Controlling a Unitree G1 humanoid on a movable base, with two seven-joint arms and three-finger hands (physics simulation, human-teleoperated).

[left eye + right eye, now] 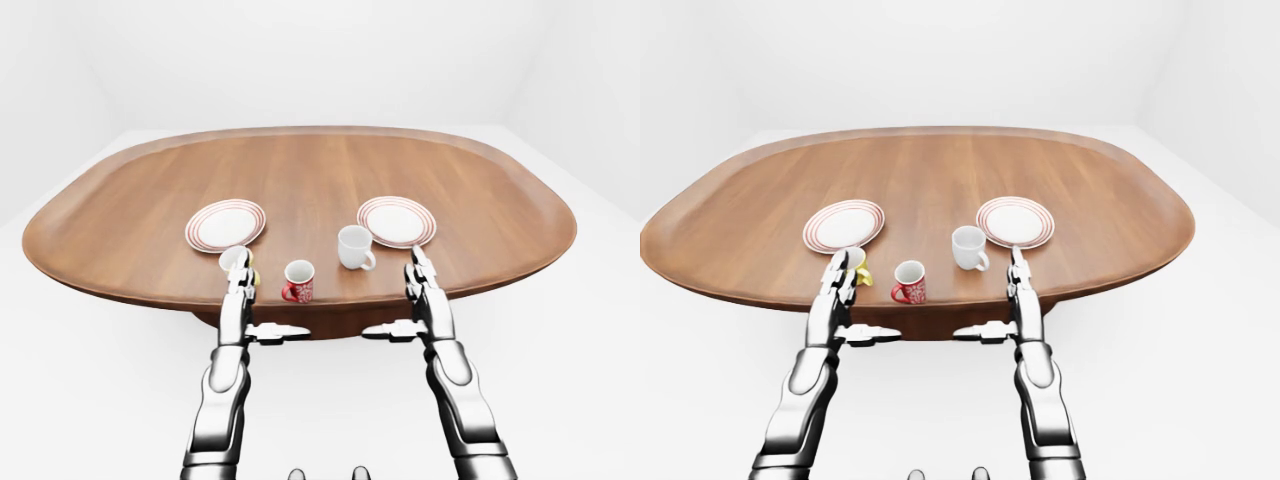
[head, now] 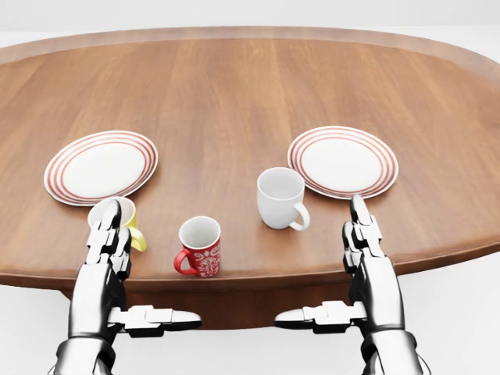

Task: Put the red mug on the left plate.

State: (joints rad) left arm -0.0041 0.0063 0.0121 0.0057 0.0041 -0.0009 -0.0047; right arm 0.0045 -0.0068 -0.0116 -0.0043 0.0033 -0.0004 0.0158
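The red mug [image 2: 201, 246] with a white pattern stands upright near the table's lower edge in the head view, handle to its left. The left plate [image 2: 100, 166], white with red rings, lies up and left of it. My left hand [image 2: 108, 242] is open, fingers straight, just left of the red mug and partly covering a yellow mug [image 2: 129, 223]. My right hand [image 2: 361, 234] is open too, at the table edge right of the mug, holding nothing.
A white mug [image 2: 280, 197] stands right of the red mug. A second red-ringed plate [image 2: 342, 161] lies at the right. The oval wooden table [image 1: 300, 170] spreads away toward the top of the view, with white floor around it.
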